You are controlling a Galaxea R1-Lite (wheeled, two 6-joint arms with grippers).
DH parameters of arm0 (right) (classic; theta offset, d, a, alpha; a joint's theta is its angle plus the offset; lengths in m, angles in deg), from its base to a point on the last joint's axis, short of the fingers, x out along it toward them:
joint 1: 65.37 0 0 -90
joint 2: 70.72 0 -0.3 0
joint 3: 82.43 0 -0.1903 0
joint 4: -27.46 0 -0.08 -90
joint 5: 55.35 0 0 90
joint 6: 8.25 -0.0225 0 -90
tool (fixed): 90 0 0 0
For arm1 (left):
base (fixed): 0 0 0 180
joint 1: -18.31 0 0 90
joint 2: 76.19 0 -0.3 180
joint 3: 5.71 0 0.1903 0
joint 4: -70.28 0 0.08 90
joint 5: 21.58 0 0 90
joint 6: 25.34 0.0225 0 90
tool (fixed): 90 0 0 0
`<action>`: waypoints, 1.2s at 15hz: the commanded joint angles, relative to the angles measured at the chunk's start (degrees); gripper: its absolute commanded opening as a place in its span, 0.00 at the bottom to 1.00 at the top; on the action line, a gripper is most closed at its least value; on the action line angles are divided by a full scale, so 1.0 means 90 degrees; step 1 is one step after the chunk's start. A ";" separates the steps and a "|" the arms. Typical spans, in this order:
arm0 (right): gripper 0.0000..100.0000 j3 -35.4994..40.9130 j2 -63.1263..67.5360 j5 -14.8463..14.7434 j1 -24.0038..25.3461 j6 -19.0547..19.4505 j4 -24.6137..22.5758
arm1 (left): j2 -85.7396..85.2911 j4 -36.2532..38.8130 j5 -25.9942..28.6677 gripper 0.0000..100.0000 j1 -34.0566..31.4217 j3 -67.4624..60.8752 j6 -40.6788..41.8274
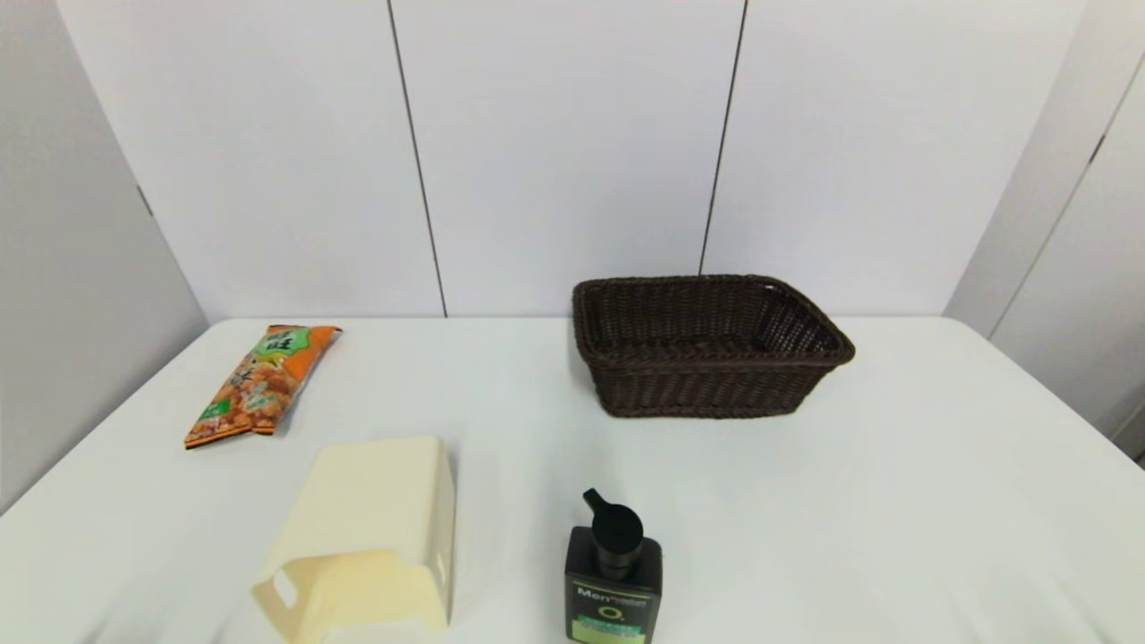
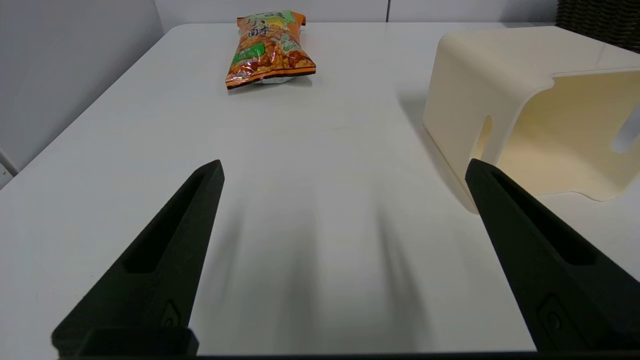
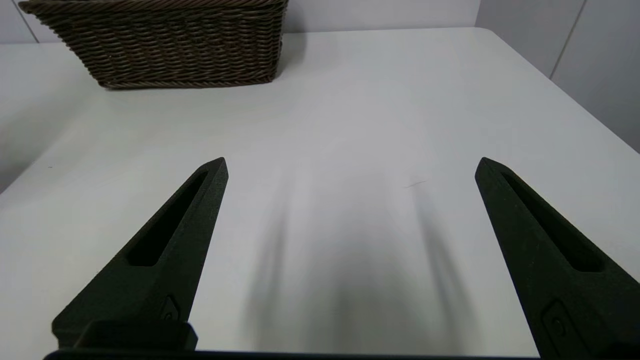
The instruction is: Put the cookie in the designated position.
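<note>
White table (image 1: 894, 501): cookie (image 1: 259, 383) near left edge.

On the table (image 1: 894, 501), the cookie (image 1: 259, 383) lay flat at the far left, near the back edge. The box (image 1: 376, 528) sat on its side nearer the robot, just right of the cookie and apart from it, its open end facing the near edge. The pump bottle (image 1: 614, 572) stood upright right of the box, at the near edge. The basket (image 1: 707, 349) stood behind the bottle, right of centre, well apart from the cookie.
</note>
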 commanded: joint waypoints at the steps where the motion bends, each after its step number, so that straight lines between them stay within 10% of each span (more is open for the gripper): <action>1: 1.00 0.0010 -0.0002 0.0003 0.0001 0.0000 -0.0002 | -0.0002 0.0001 0.0000 1.00 -0.0001 0.0000 0.0000; 8: 1.00 0.0010 -0.0002 0.0003 0.0001 0.0000 -0.0002 | 0.1287 0.0245 -0.0127 1.00 -0.0020 0.0283 -0.0215; 12: 1.00 0.0010 -0.0002 0.0003 0.0001 0.0000 -0.0002 | 0.3875 0.2022 -0.0107 1.00 -0.0362 0.1787 -0.0185; 18: 1.00 0.0010 -0.0002 0.0003 0.0001 0.0000 -0.0002 | 0.7752 0.1768 -0.0087 1.00 -0.0323 0.5000 0.0791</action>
